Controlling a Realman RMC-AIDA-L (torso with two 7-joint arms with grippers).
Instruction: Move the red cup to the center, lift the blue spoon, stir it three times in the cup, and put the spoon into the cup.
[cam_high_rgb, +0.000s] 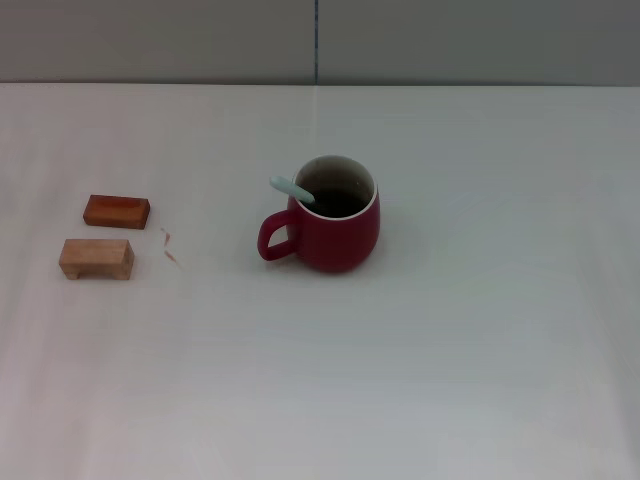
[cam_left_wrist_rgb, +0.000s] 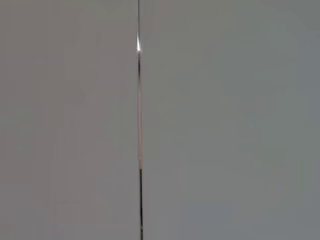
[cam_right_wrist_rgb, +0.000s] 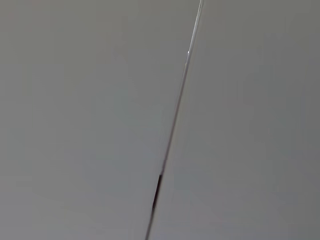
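The red cup (cam_high_rgb: 331, 222) stands upright near the middle of the white table, its loop handle pointing to the left. The blue spoon (cam_high_rgb: 292, 188) rests inside the cup, its pale handle leaning out over the left rim while its bowl is hidden in the dark interior. Neither gripper shows in the head view. Both wrist views show only a plain grey wall with a thin vertical seam.
At the left of the table (cam_high_rgb: 450, 350) lie a reddish-brown block (cam_high_rgb: 116, 211) and, nearer to me, a light wooden block (cam_high_rgb: 96, 258). A small reddish scrap (cam_high_rgb: 169, 246) lies just right of them. A grey wall runs behind the table's far edge.
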